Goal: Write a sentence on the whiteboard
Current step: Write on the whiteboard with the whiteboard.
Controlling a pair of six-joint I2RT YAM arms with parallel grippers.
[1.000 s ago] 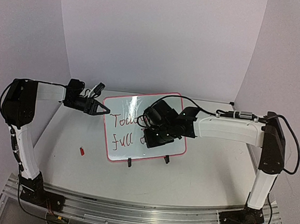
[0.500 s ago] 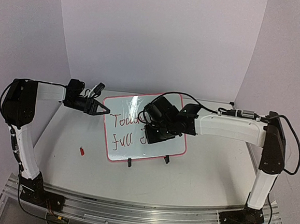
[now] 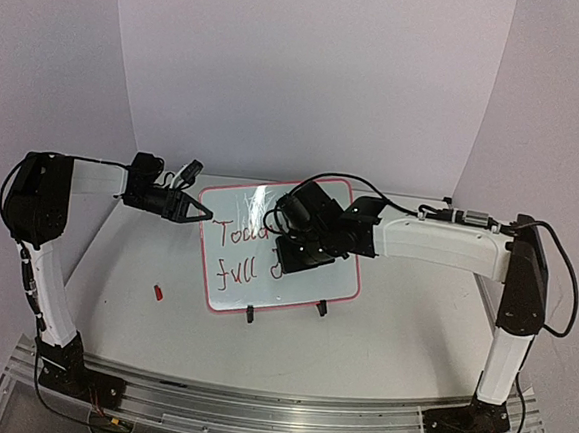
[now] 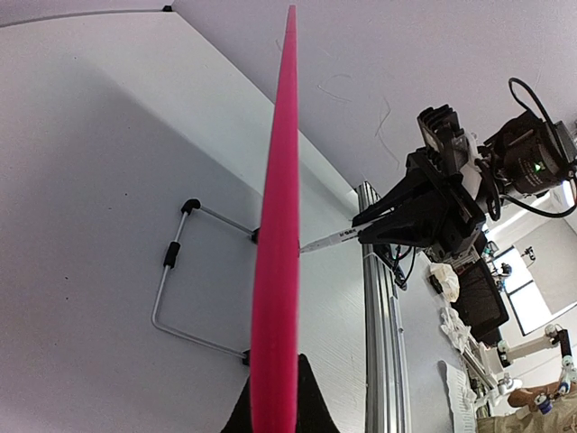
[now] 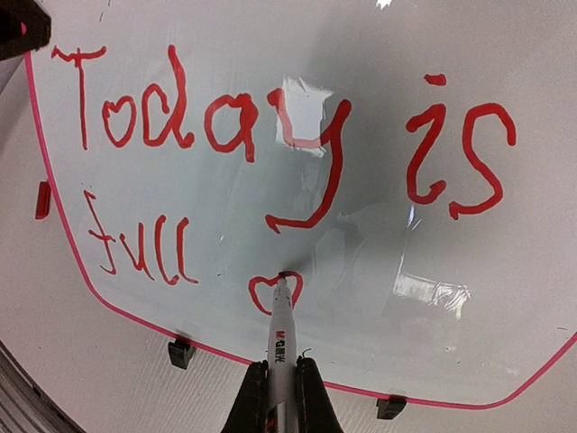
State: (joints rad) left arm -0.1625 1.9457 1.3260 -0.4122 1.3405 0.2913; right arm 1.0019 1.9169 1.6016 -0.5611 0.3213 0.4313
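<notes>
The whiteboard (image 3: 298,293) with its pink-red frame stands tilted at the table's middle. Red writing on it reads "Today is" (image 5: 243,126) above "full" (image 5: 144,248). My left gripper (image 3: 205,213) is shut on the board's left edge; the pink frame (image 4: 281,225) runs between its black fingers (image 4: 311,401). My right gripper (image 5: 280,372) is shut on a white marker (image 5: 281,329). The marker's tip touches the top of a small red loop (image 5: 260,290) just right of "full". In the top view the right gripper (image 3: 288,260) covers the board's centre.
A small red cap (image 3: 159,292) lies on the table left of the board. Two black clip feet (image 3: 250,315) (image 3: 322,306) hold the board's lower edge, and a wire stand (image 4: 167,271) sits behind it. A metal rail (image 3: 274,416) runs along the near edge.
My right gripper with the marker has shifted a little up the board, and the red stroke after "full" has grown. The left arm has stayed still.
</notes>
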